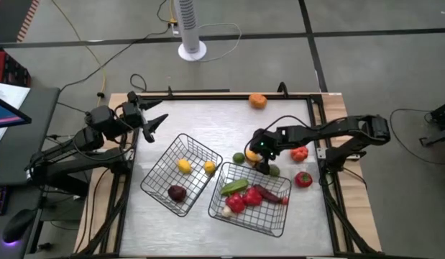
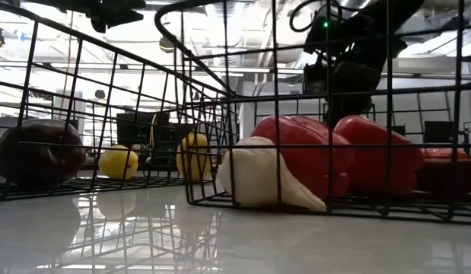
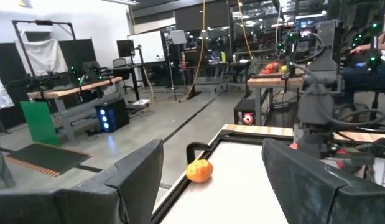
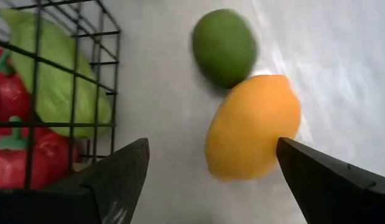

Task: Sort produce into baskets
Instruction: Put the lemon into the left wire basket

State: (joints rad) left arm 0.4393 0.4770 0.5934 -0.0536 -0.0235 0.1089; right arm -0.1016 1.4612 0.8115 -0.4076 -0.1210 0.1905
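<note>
Two black wire baskets stand mid-table. The left basket (image 1: 180, 175) holds two yellow pieces and a dark purple one (image 1: 177, 192). The right basket (image 1: 251, 198) holds red and green produce and a white bulb (image 2: 258, 179). My right gripper (image 1: 259, 160) (image 4: 212, 146) is open and slants down just above a loose orange-yellow fruit (image 4: 253, 127), which lies on the table against a green lime (image 4: 224, 46); its fingers stand either side of the fruit without touching it. My left gripper (image 1: 152, 126) (image 3: 212, 149) waits open, raised at the table's far left.
Loose on the table lie an orange (image 1: 258, 101) (image 3: 199, 170) near the far edge, a red-orange pepper (image 1: 300, 152), a red piece (image 1: 303, 179) to the right of the right basket and a small green piece just behind its far wall. That basket's wall (image 4: 111, 81) stands close beside my right gripper.
</note>
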